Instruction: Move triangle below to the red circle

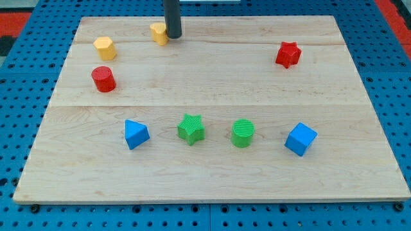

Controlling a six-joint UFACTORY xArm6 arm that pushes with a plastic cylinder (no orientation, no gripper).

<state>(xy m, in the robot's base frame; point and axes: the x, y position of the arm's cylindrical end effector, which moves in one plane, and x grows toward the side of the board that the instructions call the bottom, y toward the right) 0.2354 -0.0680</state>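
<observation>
Our blue plastic triangle block (136, 134) sits untouched, below-right of the red plastic cylinder (103, 79). My tip (173, 36), a bare rod without fingers, rests far above, so the push remains.

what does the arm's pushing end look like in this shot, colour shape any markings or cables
Only the rod shows: a straight, round, dark grey-to-black cylinder, smooth and slightly glossy, entering from the view's top edge. My tip is a blunt flat end, the same width as the shaft. No cables, markings or labels are visible; the rest of the arm is out of frame.
</observation>
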